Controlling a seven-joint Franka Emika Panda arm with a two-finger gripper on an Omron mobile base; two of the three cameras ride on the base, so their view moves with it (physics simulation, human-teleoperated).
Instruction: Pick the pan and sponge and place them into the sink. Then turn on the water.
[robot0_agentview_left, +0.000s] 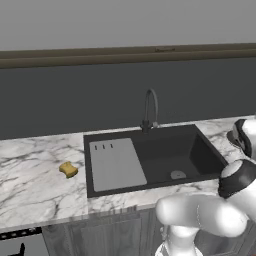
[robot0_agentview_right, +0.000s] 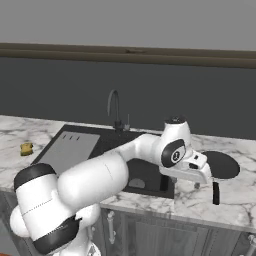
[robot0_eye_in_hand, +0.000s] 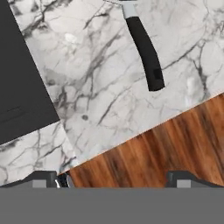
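The black pan (robot0_agentview_right: 220, 165) lies on the marble counter right of the sink (robot0_agentview_right: 107, 145), its handle (robot0_agentview_right: 215, 193) pointing at the front edge. My gripper (robot0_agentview_right: 197, 185) hangs open over the counter between the sink's right rim and that handle. In the hand view the handle (robot0_eye_in_hand: 146, 52) runs down from the top, the sink's corner (robot0_eye_in_hand: 19, 83) is at the left, and my gripper (robot0_eye_in_hand: 111, 178) has nothing between its wide-set fingertips. The yellow sponge (robot0_agentview_left: 68, 169) sits on the counter left of the sink (robot0_agentview_left: 165, 150). The faucet (robot0_agentview_left: 150, 110) is dry.
The counter's front edge runs close below the gripper, with wooden floor (robot0_eye_in_hand: 166, 144) beyond it. A grey drainboard panel (robot0_agentview_left: 115, 162) covers the sink's left part. A dark backsplash wall (robot0_agentview_left: 75, 100) rises behind the faucet. My own arm (robot0_agentview_right: 100, 180) crosses in front of the basin.
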